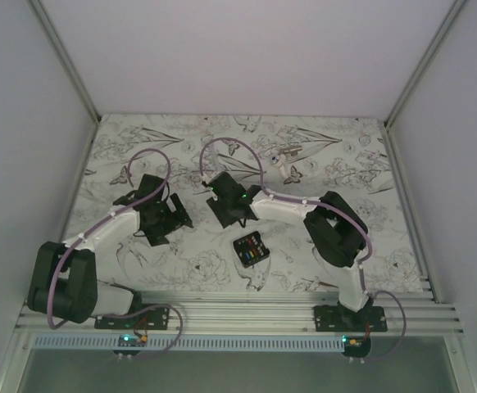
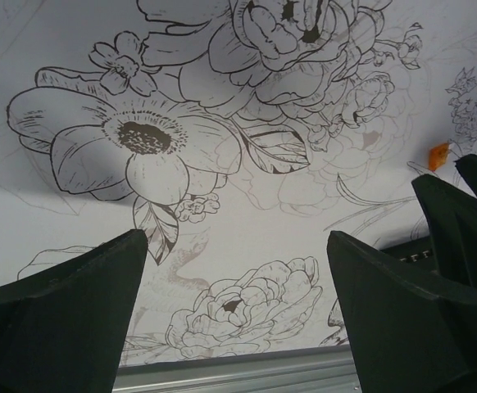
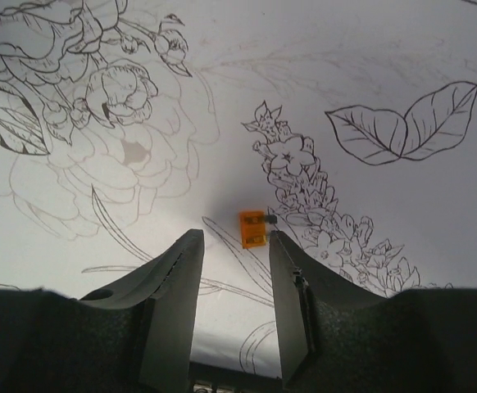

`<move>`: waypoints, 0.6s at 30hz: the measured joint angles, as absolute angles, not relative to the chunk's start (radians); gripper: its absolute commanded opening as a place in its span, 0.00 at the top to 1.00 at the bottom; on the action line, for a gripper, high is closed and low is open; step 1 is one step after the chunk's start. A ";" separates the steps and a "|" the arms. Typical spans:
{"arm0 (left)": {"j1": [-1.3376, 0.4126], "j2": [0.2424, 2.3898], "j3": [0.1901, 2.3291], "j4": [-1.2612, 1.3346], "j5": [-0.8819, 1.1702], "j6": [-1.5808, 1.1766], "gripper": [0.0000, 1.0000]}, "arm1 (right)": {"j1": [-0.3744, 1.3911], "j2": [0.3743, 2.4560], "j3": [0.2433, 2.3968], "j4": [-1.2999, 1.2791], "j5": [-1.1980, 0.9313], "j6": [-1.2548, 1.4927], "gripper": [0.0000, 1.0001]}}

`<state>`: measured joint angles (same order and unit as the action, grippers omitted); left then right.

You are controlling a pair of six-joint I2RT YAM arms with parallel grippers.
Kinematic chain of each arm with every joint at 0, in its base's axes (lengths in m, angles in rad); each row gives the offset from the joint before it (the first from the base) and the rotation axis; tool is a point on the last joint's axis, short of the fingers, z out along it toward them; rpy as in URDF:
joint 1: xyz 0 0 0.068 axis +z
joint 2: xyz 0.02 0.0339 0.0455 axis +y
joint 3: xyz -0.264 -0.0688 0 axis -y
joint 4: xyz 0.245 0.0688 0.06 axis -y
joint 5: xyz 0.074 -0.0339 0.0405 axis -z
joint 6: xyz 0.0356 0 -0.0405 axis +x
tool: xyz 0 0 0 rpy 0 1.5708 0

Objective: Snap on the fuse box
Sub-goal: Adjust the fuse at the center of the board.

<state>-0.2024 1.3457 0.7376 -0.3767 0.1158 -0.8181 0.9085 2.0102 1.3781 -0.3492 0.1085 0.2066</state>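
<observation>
Left gripper (image 2: pixel 237 236) spread wide, empty | right gripper (image 3: pixel 234 235) partly apart, gripping nothing; small orange piece (image 3: pixel 252 228) lying just past its tips | fuse box (image 1: pixel 251 248) on table (image 1: pixel 361 188), near right gripper, untouched

From above, we cannot tell the tiny fuses on the fuse box (image 1: pixel 251 248) apart; they blur into coloured specks. In the right wrist view we cannot name the small orange piece (image 3: pixel 252 228). The fingers (image 2: pixel 66 311) of the left gripper (image 2: pixel 237 236) run off the bottom edge.
</observation>
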 measured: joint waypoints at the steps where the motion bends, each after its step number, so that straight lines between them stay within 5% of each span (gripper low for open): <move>1: -0.202 1.343 0.736 -0.373 0.119 -0.818 0.03 | 0.908 2.018 1.387 -0.348 0.111 0.205 0.57; 18: -0.202 1.301 0.724 -0.361 0.138 -0.818 0.03 | 0.916 2.069 1.445 -0.403 0.121 0.281 0.63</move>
<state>-0.2020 1.3006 0.7242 -0.3611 0.1375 -0.8181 0.9165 2.0689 1.4452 -0.4026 0.1211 0.2806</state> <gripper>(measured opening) 0.969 0.372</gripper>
